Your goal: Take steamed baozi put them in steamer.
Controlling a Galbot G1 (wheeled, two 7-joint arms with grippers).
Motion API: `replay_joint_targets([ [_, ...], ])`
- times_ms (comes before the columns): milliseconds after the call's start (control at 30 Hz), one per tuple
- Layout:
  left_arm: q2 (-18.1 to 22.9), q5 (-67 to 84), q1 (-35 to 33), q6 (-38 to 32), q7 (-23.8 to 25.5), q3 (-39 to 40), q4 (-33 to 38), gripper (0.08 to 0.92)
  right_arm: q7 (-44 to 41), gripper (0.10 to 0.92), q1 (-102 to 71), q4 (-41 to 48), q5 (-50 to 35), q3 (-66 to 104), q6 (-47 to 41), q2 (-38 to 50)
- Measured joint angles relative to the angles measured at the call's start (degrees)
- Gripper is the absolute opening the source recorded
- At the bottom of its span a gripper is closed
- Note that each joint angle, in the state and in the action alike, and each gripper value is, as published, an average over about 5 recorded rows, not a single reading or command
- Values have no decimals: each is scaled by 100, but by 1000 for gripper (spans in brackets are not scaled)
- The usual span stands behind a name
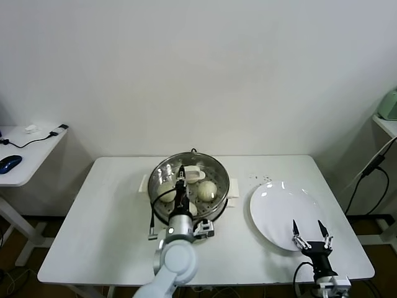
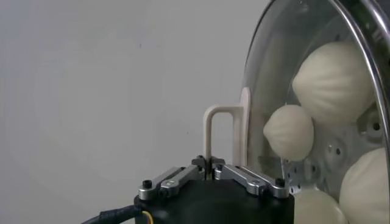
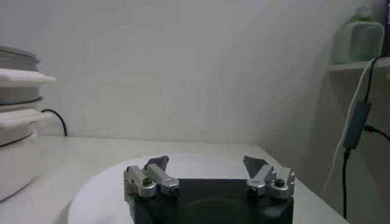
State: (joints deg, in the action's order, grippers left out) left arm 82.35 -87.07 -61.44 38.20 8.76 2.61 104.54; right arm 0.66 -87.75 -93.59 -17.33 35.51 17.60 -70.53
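Observation:
The steamer (image 1: 218, 200) stands mid-table with several pale baozi (image 1: 206, 189) inside. The round glass lid (image 1: 162, 169) lies over its top. My left gripper (image 1: 180, 182) is shut on the lid's cream arch handle (image 1: 193, 173). In the left wrist view the gripper (image 2: 210, 163) pinches the handle (image 2: 224, 125), and baozi (image 2: 334, 76) (image 2: 289, 132) show through the glass lid (image 2: 268, 67). I cannot tell whether the lid rests on the steamer or hangs just above it. My right gripper (image 1: 310, 230) is open and empty over the near edge of the flat white plate (image 1: 276, 208).
A side table (image 1: 25, 155) with a mouse and cables stands at the far left. A shelf with a green object (image 1: 389, 104) and a hanging cable is on the right. In the right wrist view the open gripper (image 3: 206, 165) is over the plate (image 3: 103, 189), with the steamer's side (image 3: 15, 140) beyond.

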Motion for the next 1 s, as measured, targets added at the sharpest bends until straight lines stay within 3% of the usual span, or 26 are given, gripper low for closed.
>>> replay_joint_targets([
  [367,-65,-16,-23,-85,-28,-39,-33,148,0,823,85,37,112,-51,48,-29],
  [667,-195,142,-65,-103,68,20,192,384,-44,823,79,-22,131,-69,-23,0],
  [1000,-453,939,-345,-275,61,11,1045,679,-100,823,17,-177,50,-162,-279,54],
])
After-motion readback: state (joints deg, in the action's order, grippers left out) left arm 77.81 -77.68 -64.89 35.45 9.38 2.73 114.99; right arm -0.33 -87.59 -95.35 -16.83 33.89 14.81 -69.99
